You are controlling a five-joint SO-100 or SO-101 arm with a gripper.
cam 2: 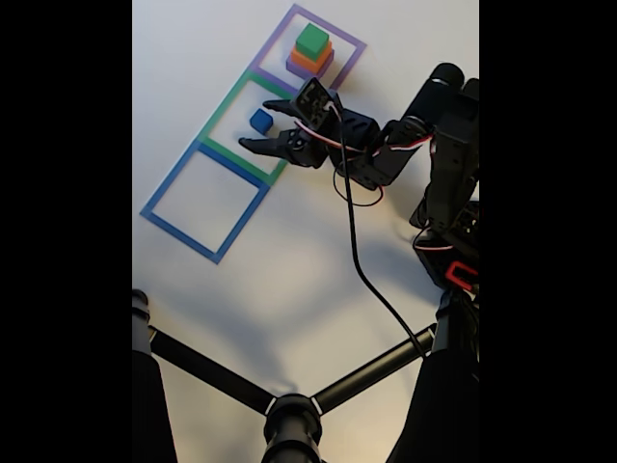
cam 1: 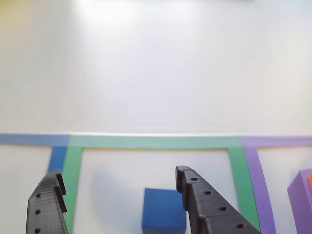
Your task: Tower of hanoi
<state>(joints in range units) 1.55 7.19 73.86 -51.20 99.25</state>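
The blue cube rests on the white table inside the green tape square. My gripper is open and straddles it, one black finger on each side; the cube lies closer to the right finger in the other view. A stack stands in the purple tape square: green cube on the orange block on the purple slab. The other view catches the slab's edge at far right.
A blue tape square lies with nothing inside it beside the green one. A black cable trails from the wrist across the table. A black stand with spread legs occupies the near edge in the fixed view.
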